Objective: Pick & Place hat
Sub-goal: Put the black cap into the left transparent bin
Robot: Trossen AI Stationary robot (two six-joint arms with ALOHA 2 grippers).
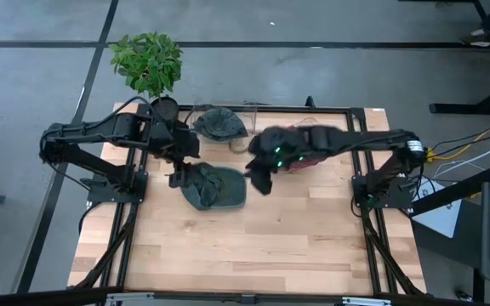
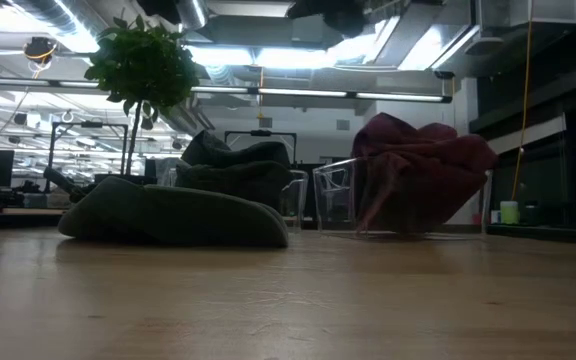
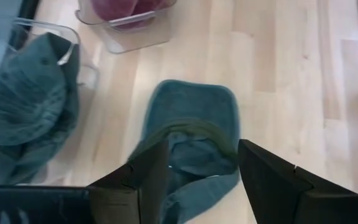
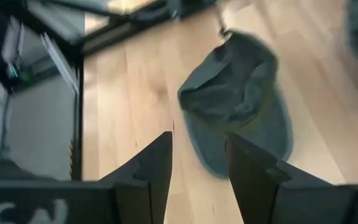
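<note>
A dark green hat (image 1: 213,187) lies flat on the wooden tabletop (image 1: 253,246), a little left of the middle, brim toward the right. In the low view the hat (image 2: 173,213) rests as a low mound on the wood.

The left claw (image 1: 179,174) hangs over the hat's left end, its fingers (image 3: 145,177) spread apart on either side of the crown with nothing pinched between them; the tips are well clear of the fabric. The right claw (image 1: 259,178) hovers just beside the hat's right edge, its fingers (image 4: 151,165) parted and empty, with bare wood showing in the gap.

Behind the hat, at the far edge of the tabletop, a clear plastic bin (image 1: 219,125) holds another green hat (image 3: 23,109). To its right a second clear bin (image 2: 408,205) holds crumpled maroon fabric (image 2: 418,165), largely covered in the high view by the right arm. A potted plant (image 1: 148,61) stands at the far left corner, just inside the tabletop's edge.
</note>
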